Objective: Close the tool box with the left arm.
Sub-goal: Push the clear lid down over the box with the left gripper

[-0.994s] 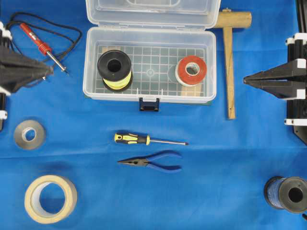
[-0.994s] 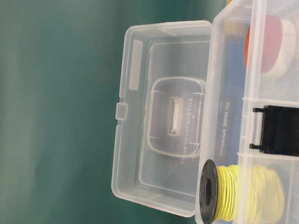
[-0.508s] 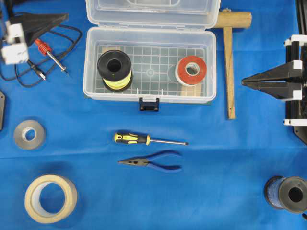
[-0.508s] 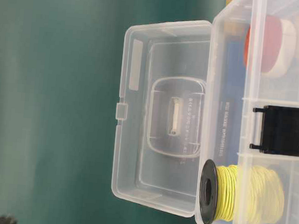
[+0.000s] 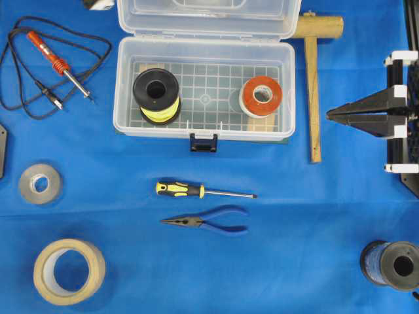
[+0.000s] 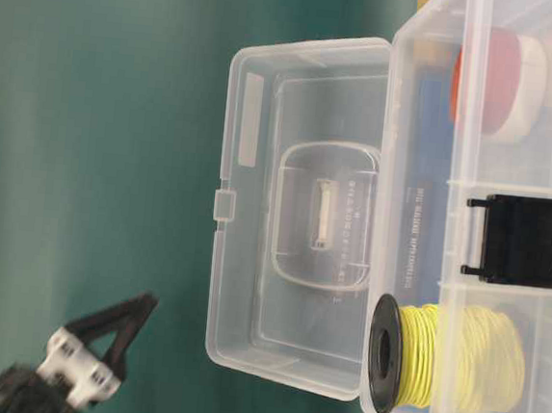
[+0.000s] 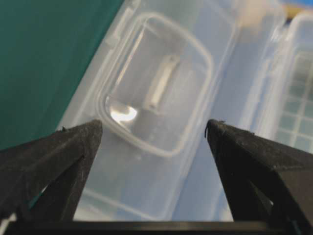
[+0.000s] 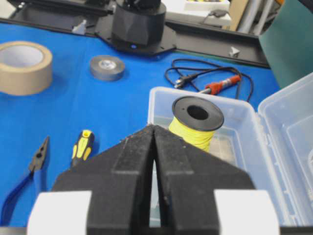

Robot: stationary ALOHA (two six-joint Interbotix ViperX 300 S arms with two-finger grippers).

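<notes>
The clear tool box (image 5: 120,85) stands open at the back middle, its lid (image 5: 209,16) tipped back and its dark blue latch (image 5: 203,142) at the front. It holds a yellow wire spool (image 5: 156,95) and a red tape roll (image 5: 261,95). My left gripper (image 7: 154,129) is open and empty, its fingers spread in front of the lid (image 7: 161,88), apart from it. In the table-level view the left gripper (image 6: 136,315) hangs beside the lid (image 6: 295,208). Only a white bit of the left arm (image 5: 98,3) shows overhead. My right gripper (image 5: 330,112) is shut and empty, right of the box.
A soldering iron (image 5: 59,62) with its cord lies at the back left, and a wooden mallet (image 5: 313,85) right of the box. A screwdriver (image 5: 196,190) and pliers (image 5: 209,221) lie in front. Grey tape (image 5: 40,184), masking tape (image 5: 69,271) and a blue wire spool (image 5: 391,265) sit near the edges.
My left gripper has moved from the left edge toward the back, leaving the overhead view and entering the table-level view beside the lid. The right gripper has barely moved. The box is unchanged.
</notes>
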